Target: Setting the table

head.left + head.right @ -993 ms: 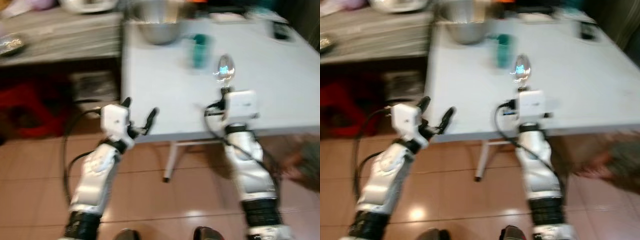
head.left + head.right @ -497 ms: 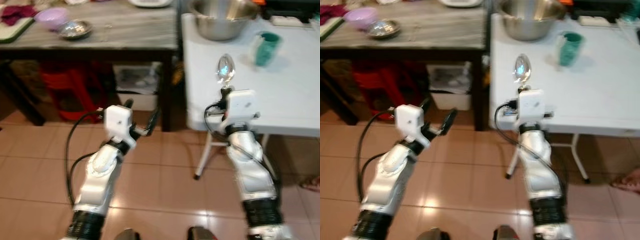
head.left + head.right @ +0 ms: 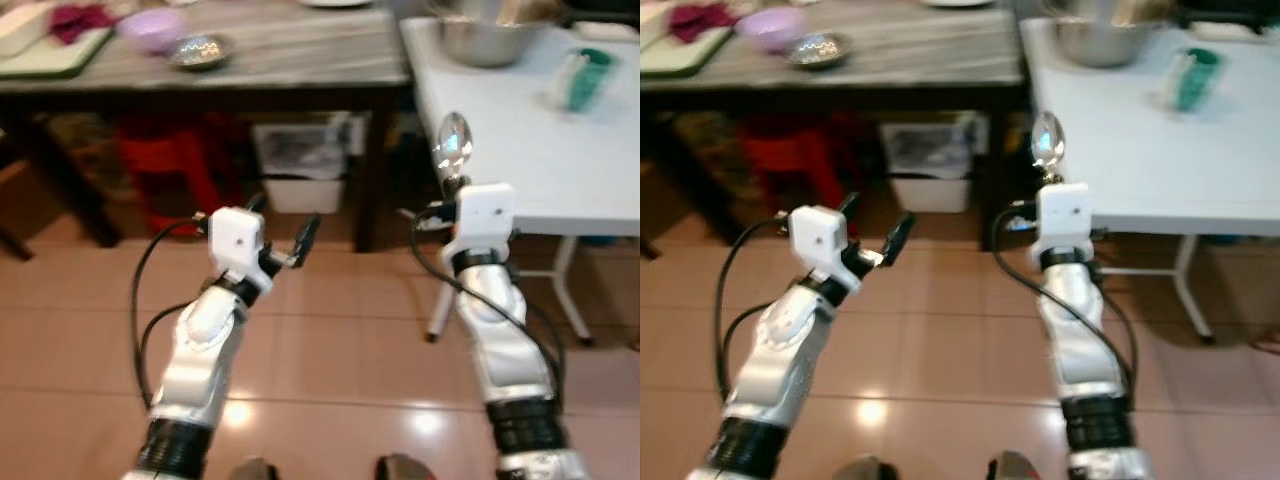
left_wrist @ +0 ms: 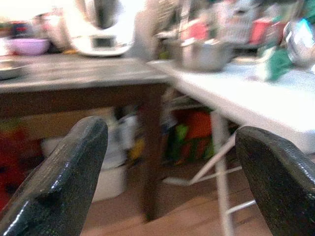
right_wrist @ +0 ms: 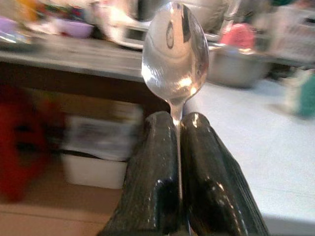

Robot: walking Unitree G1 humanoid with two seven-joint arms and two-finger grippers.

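Both arms fwd. Left hand (image 3: 282, 228) fingers spread, empty. Right hand (image 5: 178, 129) pinched on spoon (image 5: 174, 54).

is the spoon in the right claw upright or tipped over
Upright. The spoon stands bowl-up with its handle pinched between the shut fingers of the right claw.

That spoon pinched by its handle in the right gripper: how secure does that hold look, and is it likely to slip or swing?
The spoon looks like polished metal, so probably stiff and light but slick. The right gripper pinches only its thin handle, with the bowl standing above the fingers, so it may pivot if bumped. It stands upright now, which suggests the hold is adequate.
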